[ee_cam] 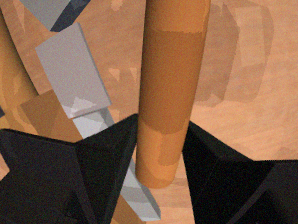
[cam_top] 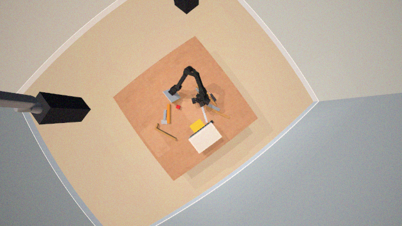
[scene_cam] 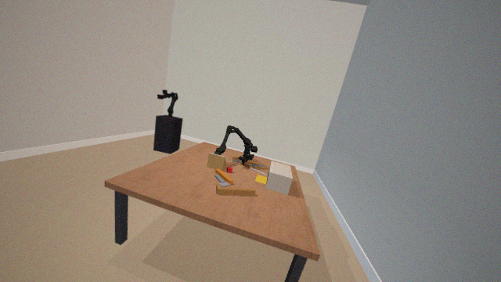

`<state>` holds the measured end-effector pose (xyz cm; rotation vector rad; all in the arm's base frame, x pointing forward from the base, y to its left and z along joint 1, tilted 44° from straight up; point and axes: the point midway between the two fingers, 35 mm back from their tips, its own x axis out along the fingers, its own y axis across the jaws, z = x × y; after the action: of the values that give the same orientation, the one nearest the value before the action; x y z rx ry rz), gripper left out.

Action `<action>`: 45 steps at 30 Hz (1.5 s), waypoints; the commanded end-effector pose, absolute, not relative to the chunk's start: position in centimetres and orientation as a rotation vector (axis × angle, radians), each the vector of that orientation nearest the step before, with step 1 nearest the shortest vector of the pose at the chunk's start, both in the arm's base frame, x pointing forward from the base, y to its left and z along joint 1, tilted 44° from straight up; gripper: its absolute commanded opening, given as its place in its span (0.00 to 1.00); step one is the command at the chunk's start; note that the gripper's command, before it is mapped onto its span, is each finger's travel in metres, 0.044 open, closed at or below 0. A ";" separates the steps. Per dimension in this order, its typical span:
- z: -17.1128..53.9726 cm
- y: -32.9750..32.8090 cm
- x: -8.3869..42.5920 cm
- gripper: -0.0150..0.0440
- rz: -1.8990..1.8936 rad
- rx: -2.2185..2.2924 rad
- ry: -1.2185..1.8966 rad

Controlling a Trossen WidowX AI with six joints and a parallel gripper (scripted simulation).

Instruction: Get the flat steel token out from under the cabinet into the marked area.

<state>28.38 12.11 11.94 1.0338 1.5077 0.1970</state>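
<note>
The white cabinet (cam_top: 205, 139) (scene_cam: 279, 178) stands on the table (cam_top: 141, 103) (scene_cam: 176, 192). The yellow marked area (cam_top: 196, 125) (scene_cam: 261, 179) lies in front of it. The steel token is not visible in any view. My gripper (ee_cam: 160, 121) is shut on a round orange-brown handle (ee_cam: 172, 75), near the handle's end. In the top and exterior views the arm's hand is low over the table, and the grip is hidden. A pale thin rod (cam_top: 204, 114) (scene_cam: 258, 170) runs from beneath the hand to the cabinet's front, beside the yellow area; its join to the handle is hidden.
Grey pieces (ee_cam: 75, 72) and tan bars (cam_top: 222, 113) lie close beside the hand. A red cube (cam_top: 178, 107) (scene_cam: 229, 170), an orange bar (cam_top: 168, 113) (scene_cam: 224, 176) and a bent brown bar (cam_top: 167, 133) (scene_cam: 236, 191) lie on the other side. A grey slanted panel (cam_top: 174, 98) stands by the arm's base.
</note>
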 end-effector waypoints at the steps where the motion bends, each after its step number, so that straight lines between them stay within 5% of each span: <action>1: 11.9 11.9 28.9 0.25 0.198 1.036 1.509; 45: 10.7 9.7 33.8 0.25 0.196 1.041 1.509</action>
<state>33.33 9.88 10.73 1.0414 1.5101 0.1916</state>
